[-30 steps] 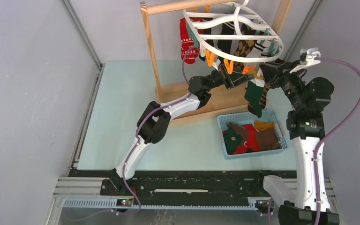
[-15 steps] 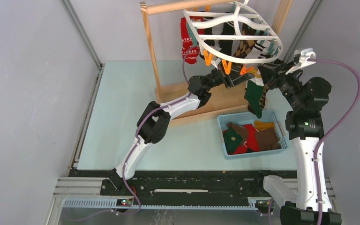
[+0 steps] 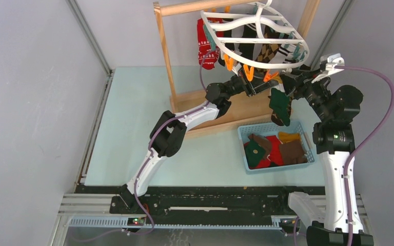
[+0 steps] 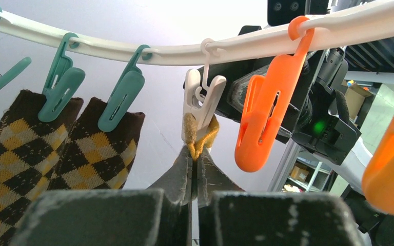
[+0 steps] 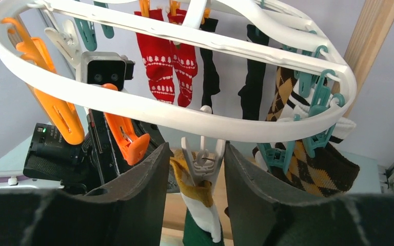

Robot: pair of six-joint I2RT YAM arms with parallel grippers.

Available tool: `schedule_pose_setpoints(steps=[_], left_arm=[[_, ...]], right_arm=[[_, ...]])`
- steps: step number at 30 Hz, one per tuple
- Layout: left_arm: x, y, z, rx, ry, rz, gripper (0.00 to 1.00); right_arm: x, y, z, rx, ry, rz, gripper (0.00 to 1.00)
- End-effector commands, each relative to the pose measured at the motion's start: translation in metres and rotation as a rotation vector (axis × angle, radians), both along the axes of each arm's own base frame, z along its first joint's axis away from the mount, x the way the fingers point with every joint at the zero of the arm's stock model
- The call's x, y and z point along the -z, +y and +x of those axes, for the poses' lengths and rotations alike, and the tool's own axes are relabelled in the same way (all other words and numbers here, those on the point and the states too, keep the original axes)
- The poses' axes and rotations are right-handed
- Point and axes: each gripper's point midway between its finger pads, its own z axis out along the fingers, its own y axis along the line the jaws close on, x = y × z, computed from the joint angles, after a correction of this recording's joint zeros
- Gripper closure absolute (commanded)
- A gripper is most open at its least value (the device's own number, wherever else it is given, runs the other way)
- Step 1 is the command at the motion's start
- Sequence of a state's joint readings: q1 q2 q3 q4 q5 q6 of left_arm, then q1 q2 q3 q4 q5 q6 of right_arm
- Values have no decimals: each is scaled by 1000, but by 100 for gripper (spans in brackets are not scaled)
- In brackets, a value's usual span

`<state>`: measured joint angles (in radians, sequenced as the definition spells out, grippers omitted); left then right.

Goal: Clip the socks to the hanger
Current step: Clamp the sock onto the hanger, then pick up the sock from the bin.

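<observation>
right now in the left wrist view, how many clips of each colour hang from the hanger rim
teal clips: 3 (one cut off by the left edge)
white clip: 1
orange clips: 2 (one cut off by the right edge)
total: 6

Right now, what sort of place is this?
Probably a lab robot test cell, not a home: grey panel walls enclose a pale table with staged props: a hanger on a wooden rack, a basket of socks.
</observation>
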<state>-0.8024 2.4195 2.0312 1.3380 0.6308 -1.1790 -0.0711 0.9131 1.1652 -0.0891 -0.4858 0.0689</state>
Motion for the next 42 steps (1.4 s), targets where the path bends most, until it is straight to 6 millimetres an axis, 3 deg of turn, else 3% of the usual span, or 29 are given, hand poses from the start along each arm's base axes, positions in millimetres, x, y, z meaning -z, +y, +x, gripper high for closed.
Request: schedule_pose_setpoints(steps=[1,5,15,20,24,33,42], left_arm=[[-34,16,-8,-9,-61,-81,100],[-33,14,-5,-16,-52,-77,97],[-20,14,8,-67,26,-31,51],[3,25,14,-122,78,19,35],[34,38,17,-190,137,80,24],[76,71,18,-286,237,148,19],[96,102,-11,-356,187,231,19]], right_arm=[[-10,0,-9,-12,-36,-1,48],[-13,-4,-11,-4,-41,7,44],[-8,-19,-35,-67,-14,-16,30],[-1,-28,-47,-81,24,-20,27],[21,-25,-55,-99,97,-50,26],[60,-23,-72,-123,225,-76,24],[119,-8,-98,-241,354,-123,24]])
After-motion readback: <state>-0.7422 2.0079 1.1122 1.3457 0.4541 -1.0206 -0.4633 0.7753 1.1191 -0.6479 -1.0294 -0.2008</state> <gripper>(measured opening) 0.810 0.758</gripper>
